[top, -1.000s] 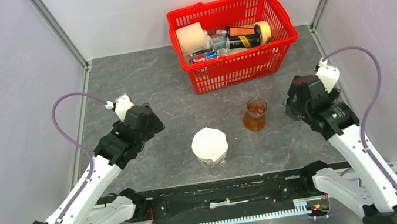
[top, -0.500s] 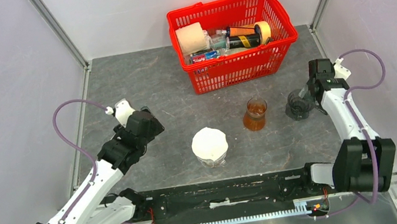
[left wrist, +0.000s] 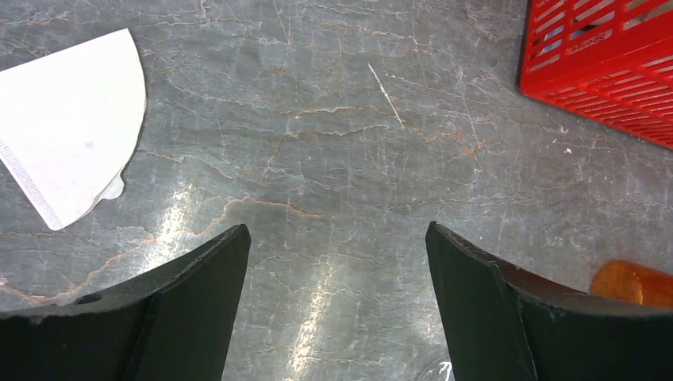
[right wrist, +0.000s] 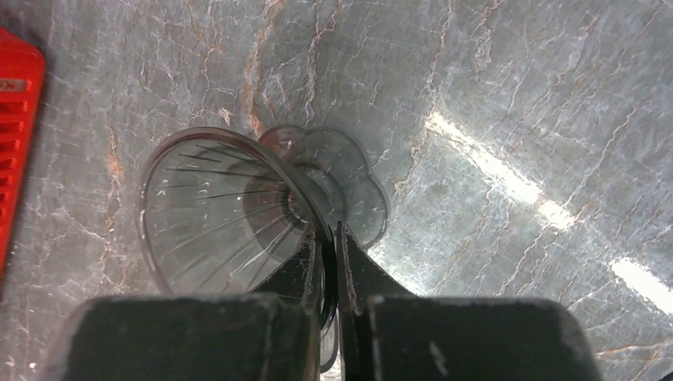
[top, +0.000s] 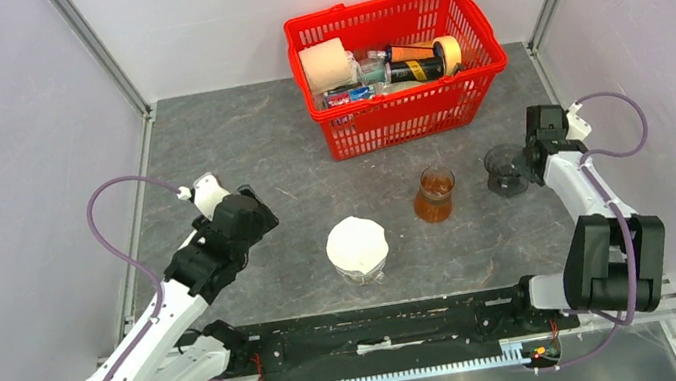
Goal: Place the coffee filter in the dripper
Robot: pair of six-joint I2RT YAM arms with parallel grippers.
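Dripper: the clear dripper (top: 363, 271) stands upright near 6 o'clock on the desk (top: 289, 157), just ahead of the arm bases, where either arm can reach it.
Coffee filter: and there it is, the white coffee filter (top: 356, 243) sits over the dripper's mouth and covers it. How deep it is seated cannot be told from above, but the job looks all but done.
Left end effector: the left end effector (left wrist: 335, 234) has its jaws wide and holds nothing. It hovers over bare desk at the dripper's 9 o'clock, probably keeping clear of the paper.
Flat filter: a second, flat filter (left wrist: 71, 151) lies on the desk, apart from those fingers.
Right end effector: out at 3 o'clock, the right end effector (right wrist: 331, 236) has narrowed to a slit and pinches the near wall of the smoky-grey dripper (right wrist: 214, 222). A rim pinch suits a cone too broad to span.
Smoky-grey dripper: it appears upright on a scalloped foot, well apart from the clear dripper.
Tumbler: the tumbler (top: 434, 194) of brown liquid stands at the clear dripper's 2 o'clock and is a spill risk.
Basket: the red basket (top: 404, 120) sits at 12 o'clock, out of play.
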